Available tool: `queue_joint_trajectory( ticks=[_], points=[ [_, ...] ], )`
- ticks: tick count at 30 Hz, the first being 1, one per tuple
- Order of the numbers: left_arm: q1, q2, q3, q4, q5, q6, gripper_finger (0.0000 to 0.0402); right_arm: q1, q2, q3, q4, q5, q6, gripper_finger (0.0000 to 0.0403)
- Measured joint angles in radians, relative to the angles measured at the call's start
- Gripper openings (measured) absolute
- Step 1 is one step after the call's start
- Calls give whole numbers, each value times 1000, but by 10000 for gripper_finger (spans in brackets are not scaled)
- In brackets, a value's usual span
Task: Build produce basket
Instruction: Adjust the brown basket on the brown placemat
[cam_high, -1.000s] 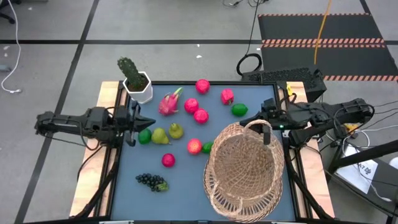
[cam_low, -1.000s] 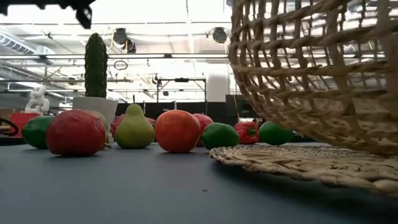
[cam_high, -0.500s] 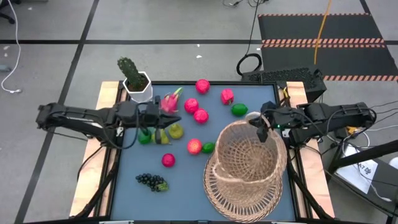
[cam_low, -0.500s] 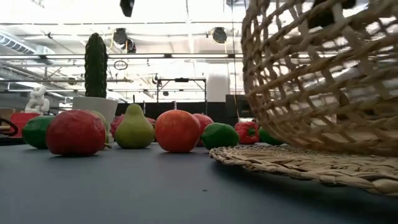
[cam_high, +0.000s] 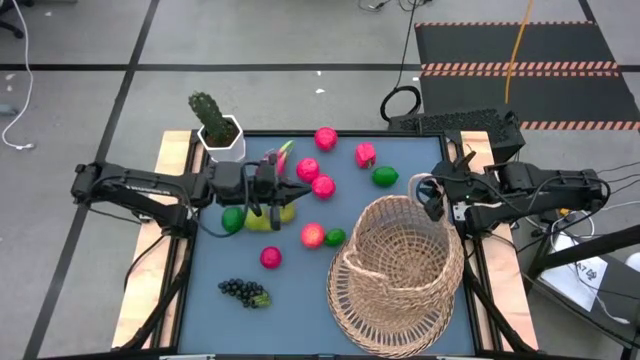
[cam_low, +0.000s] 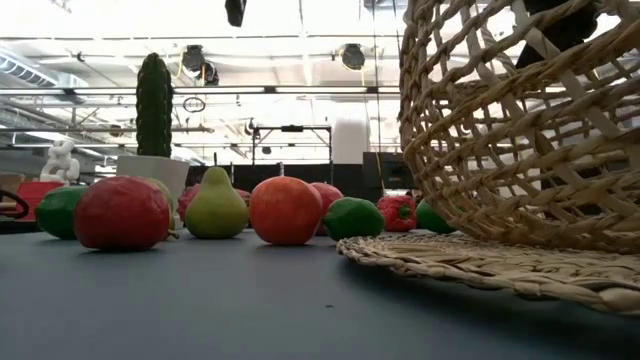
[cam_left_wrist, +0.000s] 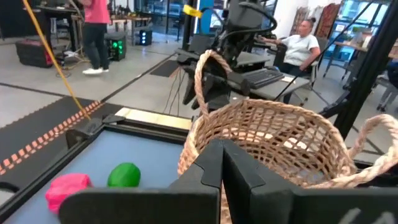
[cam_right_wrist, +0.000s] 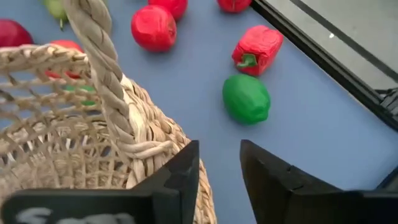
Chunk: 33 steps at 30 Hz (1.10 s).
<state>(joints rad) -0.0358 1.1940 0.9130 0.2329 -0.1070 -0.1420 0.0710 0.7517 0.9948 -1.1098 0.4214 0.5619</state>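
High view: the basket (cam_high: 398, 270) stands just beside my right gripper (cam_high: 434, 202), its handle (cam_right_wrist: 102, 74) next to my parted fingers — nothing is pinched. I judge the wicker light, stiff and rough; take hold at the handle where it meets the rim. My left gripper (cam_high: 268, 192), pressed together, hovers over the produce (cam_high: 322, 186) — small, hard and likely to roll.

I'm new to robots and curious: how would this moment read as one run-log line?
left gripper: shut, above the pears | right gripper: open beside basket handle | basket: holds no produce
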Motion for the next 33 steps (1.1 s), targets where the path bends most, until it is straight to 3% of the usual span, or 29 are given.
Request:
queue_joint_trajectory(
  ticks=[3, 10, 24, 33],
  points=[
    [0, 18, 2, 13, 0, -21, 3, 0, 0, 0, -7, 19, -7, 124],
    [-13, 33, 2, 34, -2, -51, 3, 0, -1, 0, -18, 211, -30, 125],
    [-32, 39, 2, 63, -51, -50, 3, 0, -1, 0, 106, 376, -609, 126],
    [-32, 39, 2, 56, -51, -74, 3, 0, 0, 0, 129, 551, -812, 126]
  ],
)
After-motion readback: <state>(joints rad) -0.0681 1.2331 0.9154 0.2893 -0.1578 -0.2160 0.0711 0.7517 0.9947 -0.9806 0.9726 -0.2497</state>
